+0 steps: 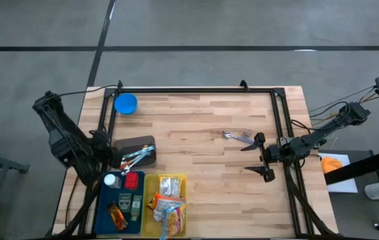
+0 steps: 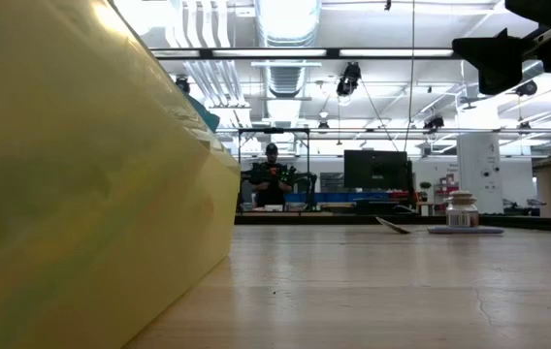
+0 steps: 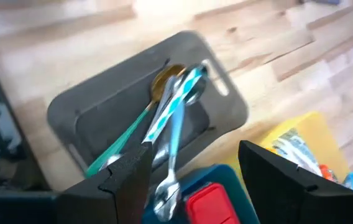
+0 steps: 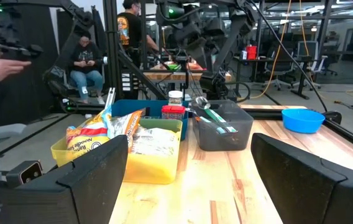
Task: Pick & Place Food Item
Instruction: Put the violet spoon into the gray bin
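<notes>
High view: wooden worktop [image 1: 203, 193]; yellow bin [image 1: 147, 220] at the near edge, between blue bin [image 1: 101, 207] and bare wood. Food packets [image 1: 170, 186] piled inside the yellow bin, crinkled film, one flat on top and a brighter one [image 1: 167, 208] below it.

Handling, judged: light, soft, slippery wrapper; contents probably brittle, so only a gentle squeeze. Best taken at a raised edge or sealed end standing above the bin rim, not across the flat face.

Orientation: long axis of the brighter packet roughly along the bin's length, toward the near edge; top packet closer to square, direction not clear.

Left wrist view: left tool [image 3: 195, 158] open, fingers spread with nothing between them, poised over grey tray [image 3: 77, 109] of utensils [image 3: 170, 106], just beside the blue bin; packets close by.

Right tool [image 1: 257, 158] open wide, empty, waiting above the far right of the worktop, well apart from the bins.
</notes>
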Available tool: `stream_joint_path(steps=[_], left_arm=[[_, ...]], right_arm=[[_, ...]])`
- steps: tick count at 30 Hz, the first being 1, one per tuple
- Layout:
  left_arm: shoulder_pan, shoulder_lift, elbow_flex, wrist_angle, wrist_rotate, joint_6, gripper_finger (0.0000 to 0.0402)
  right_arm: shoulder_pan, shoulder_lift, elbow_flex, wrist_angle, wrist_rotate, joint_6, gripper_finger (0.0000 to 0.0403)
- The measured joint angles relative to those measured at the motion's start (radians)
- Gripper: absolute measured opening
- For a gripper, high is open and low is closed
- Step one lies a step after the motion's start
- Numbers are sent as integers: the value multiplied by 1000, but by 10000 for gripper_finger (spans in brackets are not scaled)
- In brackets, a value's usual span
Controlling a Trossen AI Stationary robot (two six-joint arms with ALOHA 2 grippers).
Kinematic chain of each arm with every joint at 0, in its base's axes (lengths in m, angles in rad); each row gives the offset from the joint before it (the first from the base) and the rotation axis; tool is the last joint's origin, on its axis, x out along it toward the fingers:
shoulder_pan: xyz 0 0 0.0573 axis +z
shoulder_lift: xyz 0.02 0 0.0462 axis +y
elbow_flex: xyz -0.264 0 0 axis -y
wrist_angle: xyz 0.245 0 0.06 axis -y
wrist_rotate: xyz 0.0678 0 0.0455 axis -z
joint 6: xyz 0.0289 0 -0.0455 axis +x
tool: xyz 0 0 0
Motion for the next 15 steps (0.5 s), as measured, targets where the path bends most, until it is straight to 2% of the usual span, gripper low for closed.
stream_joint_path(steps=[7,15], left_arm=[[40,98,66,-11,-79,97,239],[172,185,107,15,-112,264,239]], right_arm=[[0,0,0,0,0,0,338],[0,0,0,0,0,0,338]])
